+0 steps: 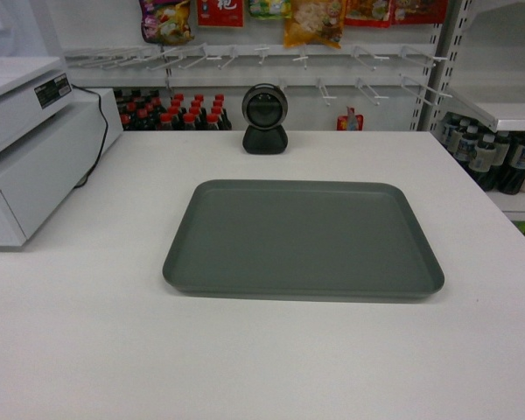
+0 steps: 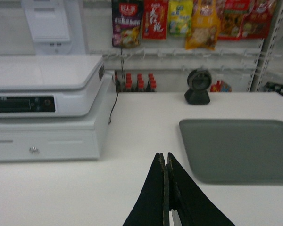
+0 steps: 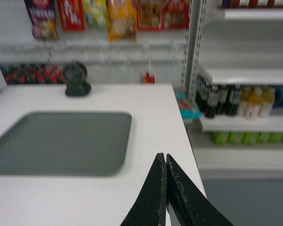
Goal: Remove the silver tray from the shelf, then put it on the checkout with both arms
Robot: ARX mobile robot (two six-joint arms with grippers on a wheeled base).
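Note:
The silver tray [image 1: 303,238] lies flat on the white checkout [image 1: 87,341], in the middle, just in front of the black scanner [image 1: 264,119]. No arm shows in the head view. In the left wrist view my left gripper [image 2: 166,158] is shut with nothing in it, above bare counter to the left of the tray [image 2: 238,148]. My right gripper [image 3: 165,157] is likewise shut and empty, near the counter's right edge, to the right of the tray [image 3: 61,141]. A white shelf [image 3: 247,75] stands at the right.
A white register box [image 1: 26,144] with a black cable sits at the counter's left. Behind the counter stand red-capped bottles [image 1: 175,112], peg hooks and hanging snack bags [image 1: 313,22]. Dark bottles [image 1: 494,157] stand on a lower right shelf.

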